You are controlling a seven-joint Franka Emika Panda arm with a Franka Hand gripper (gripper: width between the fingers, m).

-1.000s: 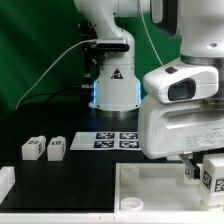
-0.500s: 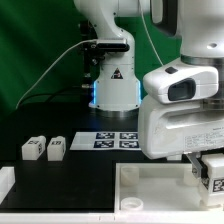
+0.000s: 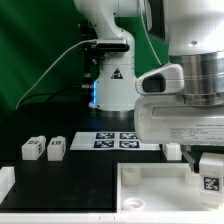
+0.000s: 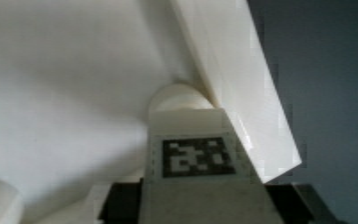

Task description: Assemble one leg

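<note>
The claw (image 4: 197, 206) is clamped on the leg (image 4: 197, 150), at the corner of the panel (image 3: 150, 188) on the exterior view's right. I'd hold it upright, line it up squarely with that corner, then turn it to screw it in.

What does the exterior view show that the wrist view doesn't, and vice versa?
Exterior only: three spare legs, the marker board and the arm's base behind them. Wrist only: the tip of the leg close beside the raised rim of the white panel; contact unclear. Both: the leg between the jaws, over the white panel.
</note>
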